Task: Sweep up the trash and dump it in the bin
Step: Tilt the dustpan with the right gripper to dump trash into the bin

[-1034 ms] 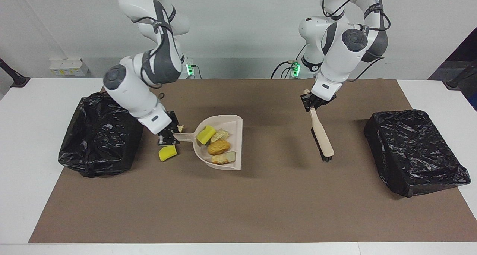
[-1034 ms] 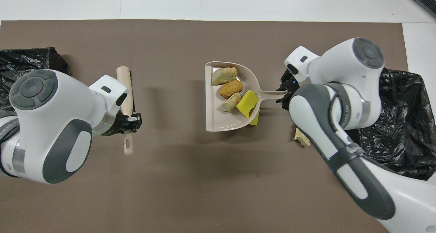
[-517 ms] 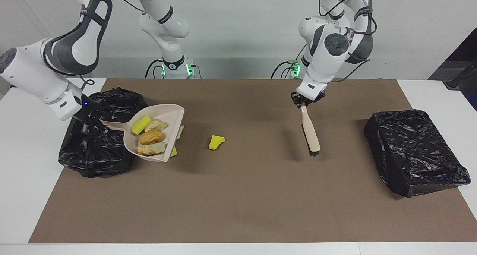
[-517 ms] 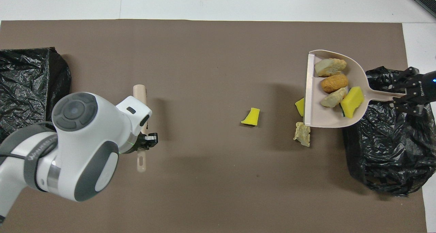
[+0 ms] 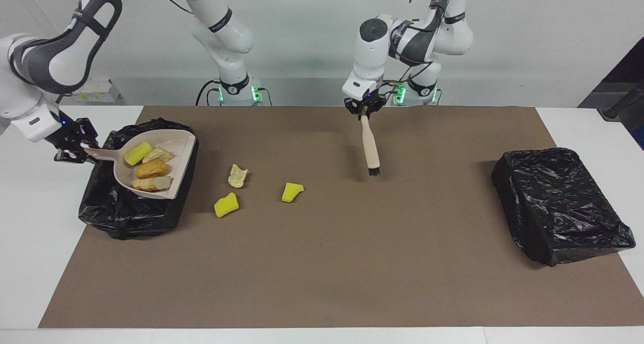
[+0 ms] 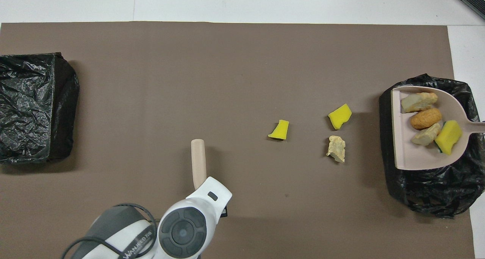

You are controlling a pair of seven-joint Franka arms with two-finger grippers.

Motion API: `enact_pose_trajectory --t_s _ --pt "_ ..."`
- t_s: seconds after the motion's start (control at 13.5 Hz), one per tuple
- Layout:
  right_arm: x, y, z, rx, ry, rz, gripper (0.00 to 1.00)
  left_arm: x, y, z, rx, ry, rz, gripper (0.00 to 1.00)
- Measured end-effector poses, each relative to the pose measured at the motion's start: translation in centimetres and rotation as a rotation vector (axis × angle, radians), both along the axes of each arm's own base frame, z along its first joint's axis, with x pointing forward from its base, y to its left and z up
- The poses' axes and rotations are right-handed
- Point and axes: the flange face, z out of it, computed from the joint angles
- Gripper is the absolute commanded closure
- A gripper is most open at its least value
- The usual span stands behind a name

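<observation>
- Two robot arms work at a table covered by a brown mat (image 5: 352,263); a black-bagged bin sits at each end.
- At the left of the facing view, the right gripper (image 5: 70,145) is clamped on the handle of a beige dustpan (image 5: 176,148), holding it over the bin (image 5: 126,213) at the right arm's end of the table. In the overhead view this pan is at the right edge of the frame.
- Four pieces of trash (image 5: 151,169) lie in the pan: a yellow sponge piece, a brown bread-like lump and two pale scraps. The pan looks roughly level, so nothing appears tipped out yet.
- Three pieces lie on the mat near that bin, left of centre in the facing view: a pale scrap (image 5: 237,175), a yellow chunk (image 5: 226,205) and a smaller yellow wedge (image 5: 292,191).
- At upper centre of the facing view, the left gripper (image 5: 363,110) grips a wooden brush (image 5: 371,148) by its handle end, bristles hanging down over the mat.
- The second bin (image 5: 558,203), at the right of the facing view, is untouched.
- Judged progress: about half done. The loaded pan needs tipping, then the three loose pieces need sweeping and dumping.
</observation>
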Motion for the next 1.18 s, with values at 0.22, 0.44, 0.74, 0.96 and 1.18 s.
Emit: enact_pose_trajectory --t_s 0.22,0.44,0.74,0.96,1.18 --pt "-0.4 -2.2 0.5 -0.133 0.001 0.035 1.0 -1.3 -0.3 -2.0 -0.069 0.035 0.07 1.0" --pt "-0.3 -3.1 1.1 -0.221 0.003 0.058 1.0 -2.0 -0.2 -3.6 -0.118 0.036 0.103 1.0" --pt "0.6 -1.6 4.5 -0.462 0.026 0.044 1.0 -4.9 -1.6 -5.2 -0.146 0.007 0.038 1.0" --pt "2.4 3.8 4.7 -0.599 0.04 0.033 1.0 -5.7 -2.2 -5.2 -0.149 0.006 -0.009 1.0" --pt "3.5 7.2 4.3 -0.661 0.039 0.063 1.0 -6.9 -2.6 -5.4 -0.145 0.009 -0.039 1.0"
